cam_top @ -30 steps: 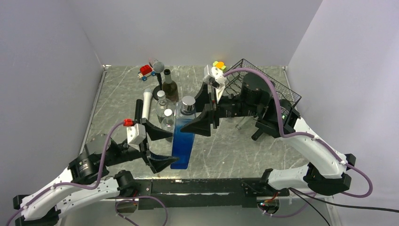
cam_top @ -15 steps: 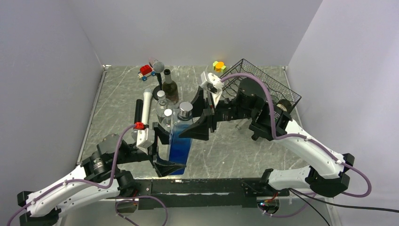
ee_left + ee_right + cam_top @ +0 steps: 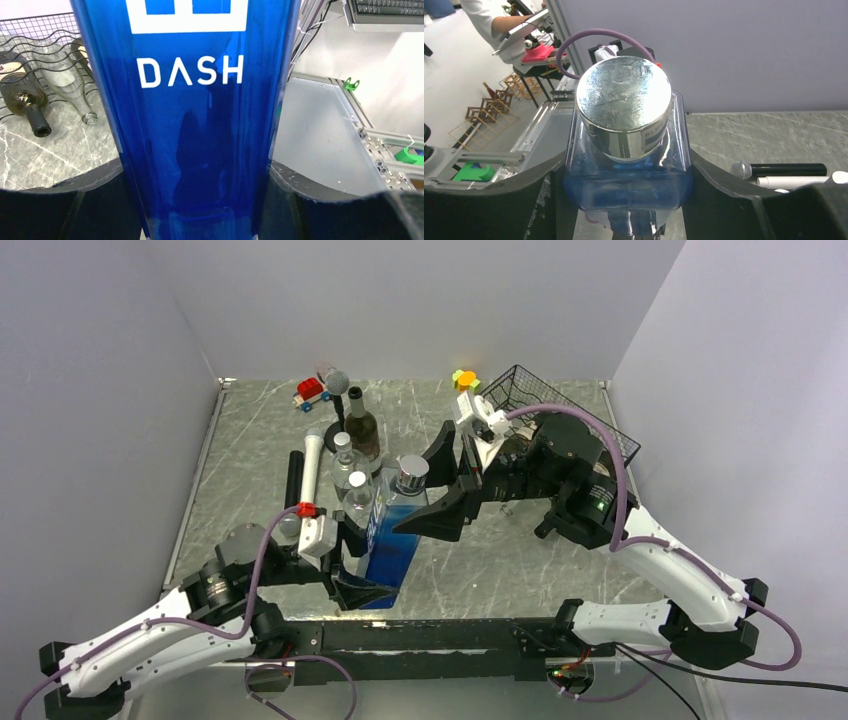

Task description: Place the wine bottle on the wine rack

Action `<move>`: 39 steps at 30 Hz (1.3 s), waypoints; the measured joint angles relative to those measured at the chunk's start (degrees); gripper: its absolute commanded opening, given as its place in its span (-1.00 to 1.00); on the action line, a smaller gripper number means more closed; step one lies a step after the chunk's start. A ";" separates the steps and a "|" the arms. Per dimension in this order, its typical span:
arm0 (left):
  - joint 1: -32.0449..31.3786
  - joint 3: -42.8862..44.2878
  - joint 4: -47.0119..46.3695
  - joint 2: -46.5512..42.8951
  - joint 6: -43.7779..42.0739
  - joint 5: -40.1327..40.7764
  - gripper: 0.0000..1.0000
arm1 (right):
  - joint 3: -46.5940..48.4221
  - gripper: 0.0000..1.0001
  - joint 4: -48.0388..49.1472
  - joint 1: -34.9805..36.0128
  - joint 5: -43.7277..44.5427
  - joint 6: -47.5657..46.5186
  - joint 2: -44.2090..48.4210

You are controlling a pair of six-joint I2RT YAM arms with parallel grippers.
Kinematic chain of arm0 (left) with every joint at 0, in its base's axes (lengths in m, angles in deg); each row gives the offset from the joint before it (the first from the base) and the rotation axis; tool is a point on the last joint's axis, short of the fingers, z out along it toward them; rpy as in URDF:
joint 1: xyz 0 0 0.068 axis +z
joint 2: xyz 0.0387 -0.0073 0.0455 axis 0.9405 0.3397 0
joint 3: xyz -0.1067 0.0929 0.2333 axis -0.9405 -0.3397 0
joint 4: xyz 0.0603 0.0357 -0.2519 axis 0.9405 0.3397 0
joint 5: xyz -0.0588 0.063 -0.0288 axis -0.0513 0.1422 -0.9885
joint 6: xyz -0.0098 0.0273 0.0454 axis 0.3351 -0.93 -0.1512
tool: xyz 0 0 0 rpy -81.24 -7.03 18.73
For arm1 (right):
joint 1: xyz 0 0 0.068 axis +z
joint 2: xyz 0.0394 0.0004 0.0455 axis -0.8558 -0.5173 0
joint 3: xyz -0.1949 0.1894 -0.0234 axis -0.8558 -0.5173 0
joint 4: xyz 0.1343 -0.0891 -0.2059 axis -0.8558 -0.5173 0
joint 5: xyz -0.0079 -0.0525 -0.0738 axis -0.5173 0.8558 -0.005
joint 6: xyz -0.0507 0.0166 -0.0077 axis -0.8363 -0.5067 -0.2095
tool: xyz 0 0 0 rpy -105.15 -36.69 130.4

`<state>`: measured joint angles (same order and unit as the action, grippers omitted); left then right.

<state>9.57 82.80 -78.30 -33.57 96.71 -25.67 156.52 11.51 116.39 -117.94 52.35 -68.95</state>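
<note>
Two grippers, both clamped on blue bottle [image 3: 390, 540]: left gripper [image 3: 372, 562] low on the body, right gripper [image 3: 412, 498] at the shoulder under the cap. Against half a second before, its top had leaned right. Standing bottles [image 3: 345, 465] crowded its far-left side. Rack [image 3: 515, 385], far right, well apart, already held dark bottle [image 3: 20, 92] and clear bottle [image 3: 67, 92].

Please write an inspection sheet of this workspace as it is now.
Surface: grey marbled table.
Job's things: blue bottle tilted, held by both arms; wine rack far right, with an olive bottle and a clear bottle lying in it.
Clutter: toy car, microphone, upright dark bottle, small clear bottles, white tube, yellow-green toy.
Grippers: left gripper clamps the blue bottle's lower body; right gripper its shoulder.
Cables: purple cable on each arm.
Surroundings: plain walls; a person beyond the cell.
</note>
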 measured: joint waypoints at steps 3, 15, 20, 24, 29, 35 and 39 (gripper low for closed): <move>-0.07 0.31 0.17 1.33 -0.90 0.26 -0.98 | -0.55 -0.98 0.07 -0.02 0.46 0.11 0.22; -0.63 12.07 19.93 4.37 -15.56 14.05 -0.99 | -1.62 0.95 -0.46 0.00 7.56 -1.07 2.32; -0.46 18.93 24.83 5.16 -25.31 23.30 -0.99 | -1.60 1.00 -0.50 0.02 10.62 -1.29 2.89; -0.35 22.91 23.96 5.38 -33.11 29.92 -0.99 | -1.60 1.00 -0.94 0.00 13.09 -1.46 2.93; -0.37 22.80 21.18 3.41 -44.26 35.82 -0.99 | -1.60 1.00 -2.49 0.02 16.09 -1.53 3.63; -0.33 21.29 18.14 1.84 -54.84 39.21 -0.99 | -4.76 0.96 -4.33 -0.13 22.38 1.11 6.29; -0.31 19.17 18.53 1.44 -58.84 37.38 -0.99 | -5.66 0.96 -8.50 -1.03 27.78 5.25 4.24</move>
<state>9.26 101.97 -59.77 -32.13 37.87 11.71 150.85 3.01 115.36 -90.16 57.60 -64.71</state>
